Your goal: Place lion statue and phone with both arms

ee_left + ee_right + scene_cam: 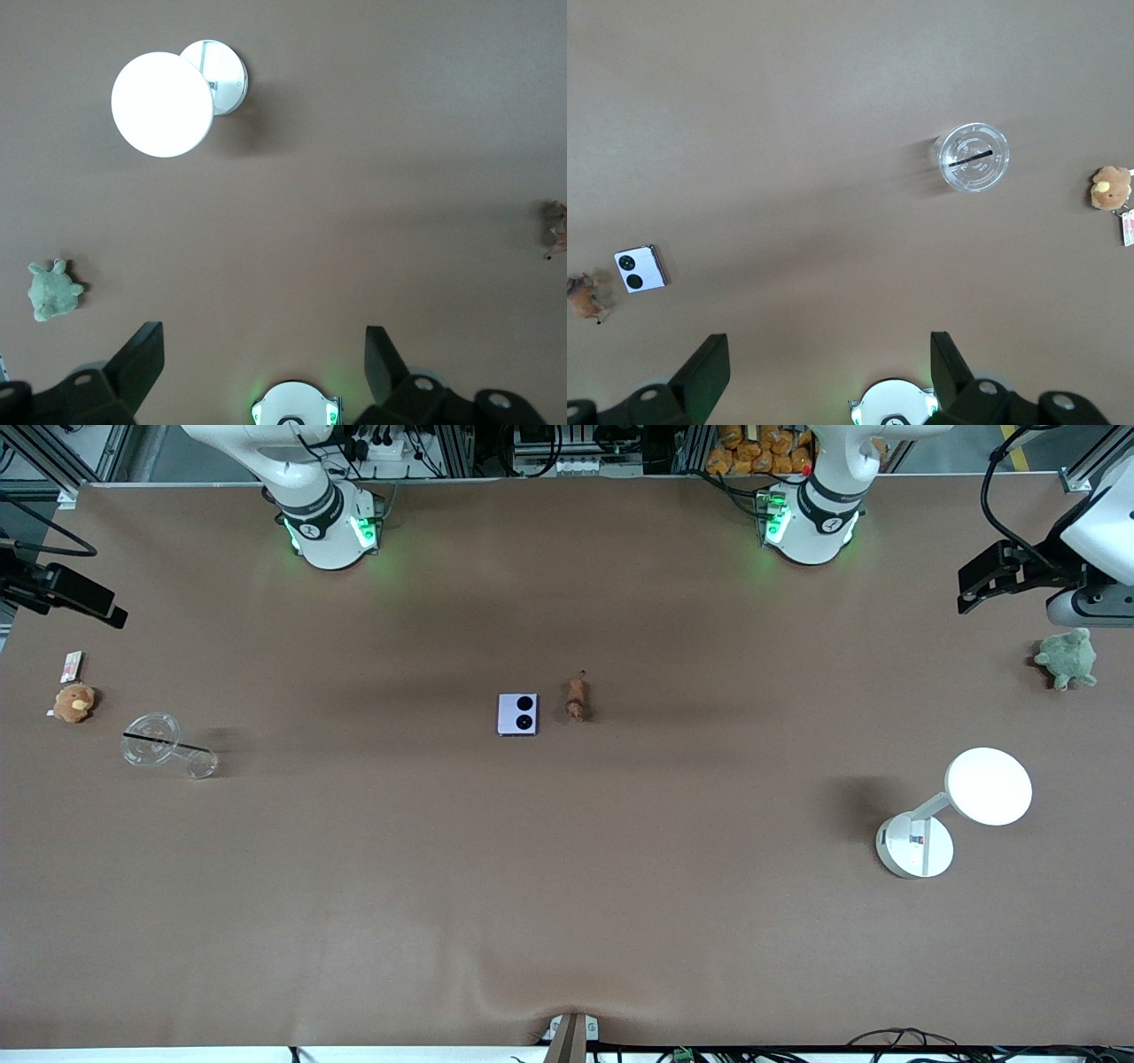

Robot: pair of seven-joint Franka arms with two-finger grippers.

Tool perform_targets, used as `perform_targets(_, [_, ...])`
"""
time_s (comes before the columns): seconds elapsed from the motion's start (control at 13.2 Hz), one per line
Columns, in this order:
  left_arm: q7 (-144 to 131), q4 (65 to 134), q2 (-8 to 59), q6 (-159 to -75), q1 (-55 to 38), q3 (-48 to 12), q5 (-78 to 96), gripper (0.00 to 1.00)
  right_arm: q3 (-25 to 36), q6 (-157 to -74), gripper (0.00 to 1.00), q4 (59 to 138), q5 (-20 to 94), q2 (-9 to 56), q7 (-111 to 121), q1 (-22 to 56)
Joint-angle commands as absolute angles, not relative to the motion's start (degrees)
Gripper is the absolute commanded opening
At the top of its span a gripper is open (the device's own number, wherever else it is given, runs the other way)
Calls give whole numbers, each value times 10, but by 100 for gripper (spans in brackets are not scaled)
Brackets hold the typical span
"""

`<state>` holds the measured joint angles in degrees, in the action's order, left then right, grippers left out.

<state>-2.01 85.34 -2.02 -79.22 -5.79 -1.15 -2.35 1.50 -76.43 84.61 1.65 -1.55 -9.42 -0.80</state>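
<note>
A brown desk [567,886] carries one phone [517,714] beside one lion statue [577,698]. Left gripper [264,367] and right gripper [830,367] wait, fingers wide.

A brown table [567,886] under even light, a lit white lamp [988,786] on it

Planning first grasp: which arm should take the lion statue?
Left, probably. The lion statue lies beside the phone, toward the left arm's end. Both arms wait high at the table ends, left pincer and right pincer open.
</note>
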Motion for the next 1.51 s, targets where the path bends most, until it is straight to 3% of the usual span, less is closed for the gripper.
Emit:
perform_targets(0.0, [-18,852,-19,-787,-62,-5,-15,100,5,-770,100,861,10,-32,1,-19])
perform_targets(0.53, [-24,840,21,-787,-64,-11,2,100,7,-765,100,860,10,-29,18,-22])
perform_targets(1.44, [-18,929,21,-786,-69,-59,85,100,9,-766,100,845,11,-10,22,-25])
